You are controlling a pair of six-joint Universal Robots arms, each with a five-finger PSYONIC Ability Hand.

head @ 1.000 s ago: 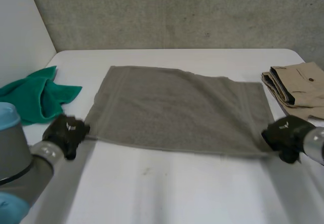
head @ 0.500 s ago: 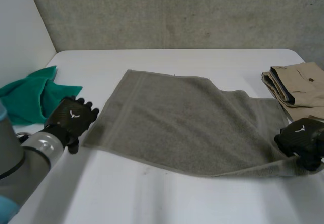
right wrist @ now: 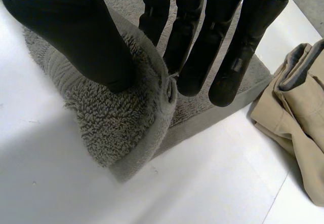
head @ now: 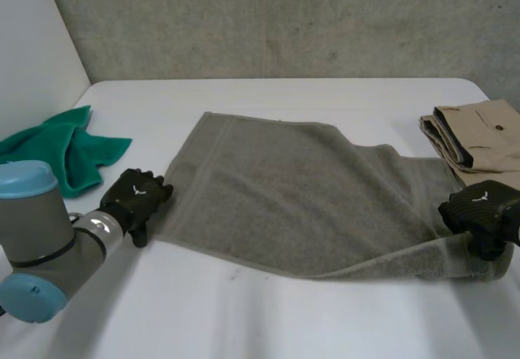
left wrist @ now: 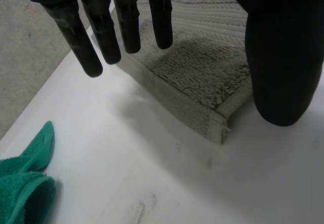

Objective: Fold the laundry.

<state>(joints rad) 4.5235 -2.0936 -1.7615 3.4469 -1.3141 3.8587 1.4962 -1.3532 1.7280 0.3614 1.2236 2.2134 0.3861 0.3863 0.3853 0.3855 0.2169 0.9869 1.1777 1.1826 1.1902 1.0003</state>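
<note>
Head view: right hand (head: 479, 209) pinches towel (head: 301, 188)

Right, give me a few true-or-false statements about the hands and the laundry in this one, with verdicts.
The right hand pinches the grey towel between thumb and fingers. True.
The left hand is shut on the towel's corner. False: its fingers are straight over the corner, which lies flat on the table.
The green cloth lies on the towel. False: it lies apart, on the left arm's side.
A folded khaki garment lies near the right hand. True.
</note>
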